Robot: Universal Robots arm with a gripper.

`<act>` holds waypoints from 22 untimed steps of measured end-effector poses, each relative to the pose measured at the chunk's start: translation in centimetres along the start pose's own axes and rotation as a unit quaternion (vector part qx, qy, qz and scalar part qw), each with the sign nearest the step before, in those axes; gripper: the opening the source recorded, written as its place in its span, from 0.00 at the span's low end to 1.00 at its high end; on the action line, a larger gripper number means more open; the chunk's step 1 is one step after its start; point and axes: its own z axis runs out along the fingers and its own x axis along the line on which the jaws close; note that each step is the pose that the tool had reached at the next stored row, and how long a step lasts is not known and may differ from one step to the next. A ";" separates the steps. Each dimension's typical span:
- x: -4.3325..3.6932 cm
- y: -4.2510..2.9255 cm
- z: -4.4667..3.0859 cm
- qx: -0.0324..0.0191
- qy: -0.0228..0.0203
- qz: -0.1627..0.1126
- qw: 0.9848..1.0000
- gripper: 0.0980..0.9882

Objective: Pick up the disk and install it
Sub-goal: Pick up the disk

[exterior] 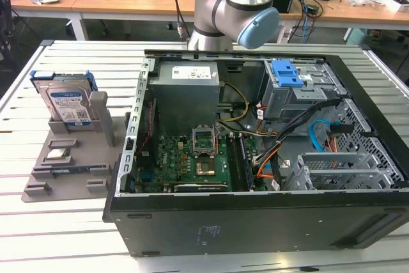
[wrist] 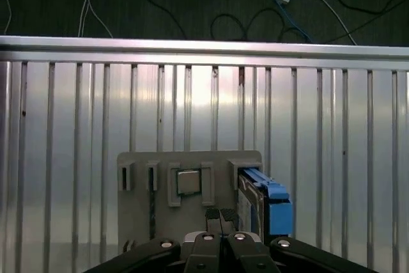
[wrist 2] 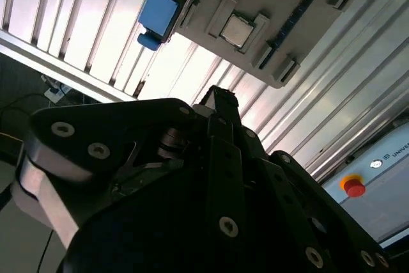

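Note:
The disk [exterior: 64, 103] stands upright on its edge in a slot of the grey holder [exterior: 70, 171], on the slatted table at the exterior view's left. It is silver with a blue-and-white label and a blue carrier frame. In both wrist views the disk's blue carrier [wrist: 268, 199] [wrist 2: 156, 14] shows at one end of the holder [wrist: 137, 215]. My gripper [wrist: 221, 214] hangs well above the holder, apart from the disk. Its two black fingers [wrist 2: 220, 103] are pressed together with nothing between them.
The open computer case [exterior: 255, 222] fills the table's middle and right, with a grey drive cage and its blue latch [exterior: 287, 73] at the back. A small square chip [exterior: 59, 153] lies on the holder. The arm [exterior: 236, 11] rises behind the case. A red button [wrist 2: 353, 187] sits beyond the table.

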 end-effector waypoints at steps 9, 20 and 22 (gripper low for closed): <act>0.00 0.00 0.00 0.000 0.001 -0.015 1.000 0.01; 0.00 0.00 0.04 0.002 -0.003 0.073 0.997 0.01; 0.00 0.00 0.04 0.002 -0.003 0.073 0.997 0.01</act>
